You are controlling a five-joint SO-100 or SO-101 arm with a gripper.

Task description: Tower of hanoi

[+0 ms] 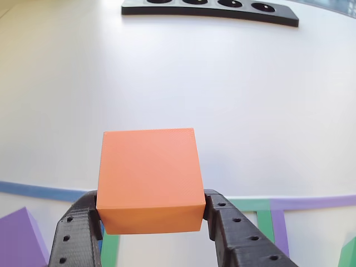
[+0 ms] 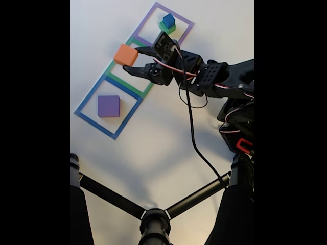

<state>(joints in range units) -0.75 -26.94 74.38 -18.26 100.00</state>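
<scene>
Orange block (image 1: 149,178) is clamped between the two black fingers of the gripper (image 1: 150,214), held off the white worktop (image 1: 178,83). In the other view it sits square to the camera: top face up, front face toward the lens, one finger (image 1: 75,233) on its left side and one on its right. No clear long axis, it reads near-cubic, slightly wider than tall.

In the fixed view the orange block (image 2: 125,54) hangs at the left tip of the gripper (image 2: 134,60), over the left edge of the green tape outline (image 2: 115,65), rotated a bit against the tape lines. The arm (image 2: 214,76) reaches in from the right with a black cable (image 2: 191,127) trailing toward the near side.

Fixed view only: the full row of three tape squares running diagonally. Purple block (image 2: 108,105) lies flat inside the blue tape outline (image 2: 87,102) at the near-left end. Blue block (image 2: 168,20) is stacked on the green block (image 2: 166,28) inside the purple tape outline (image 2: 181,35) at the far-right end. A black stand (image 2: 153,219) with spread legs sits near the camera.

Other view only: a black tray (image 1: 211,12) with round recesses at the far edge of the worktop, and a close corner of the purple block (image 1: 22,239) at lower left. Green tape (image 1: 247,204) and purple tape (image 1: 317,201) show behind the gripper.
</scene>
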